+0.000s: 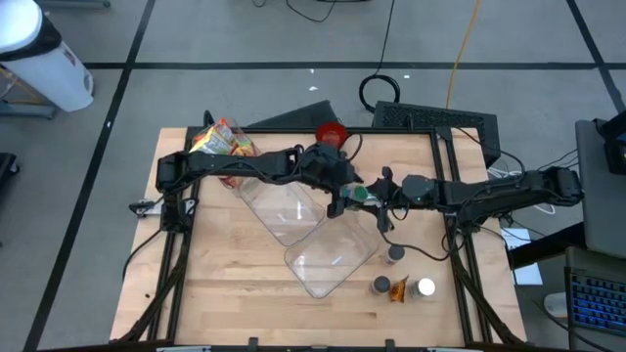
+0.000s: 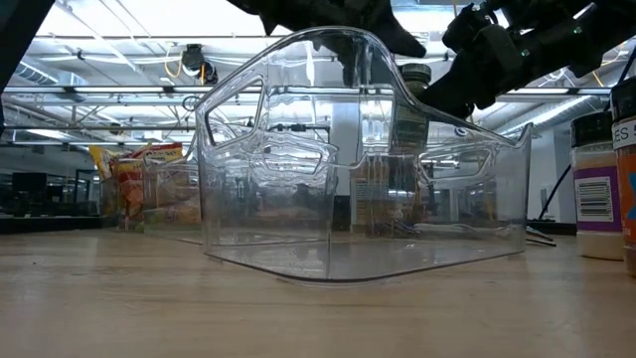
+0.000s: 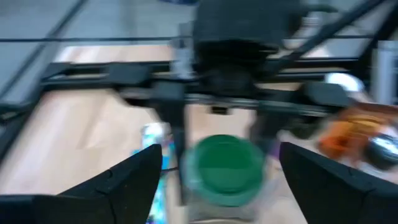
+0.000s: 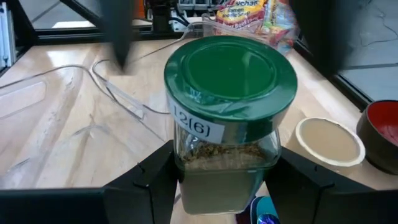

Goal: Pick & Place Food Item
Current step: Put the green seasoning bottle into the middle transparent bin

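Between the right gripper's two dark fingers, closest to the right wrist camera, stands an upright clear spice jar with a green round lid, clamped at its glass body, long axis vertical. Beyond it lie a pale round lid and a red bowl. From the left wrist camera, the same green lid sits dead ahead, centred between the left gripper's spread fingers, which stand clear of it on both sides: closing in, not yet gripping. From above, both grippers meet near table centre, the left gripper at about nine o'clock of the jar and the right at three o'clock, over the upper edge of the nearer of two clear plastic bins; snack packets lie beyond the far bin at ten o'clock. Low down, the clear bin fills the view, arms dark above it. Judging by this, the right arm is handing the jar to the left arm, and placing falls to that one.
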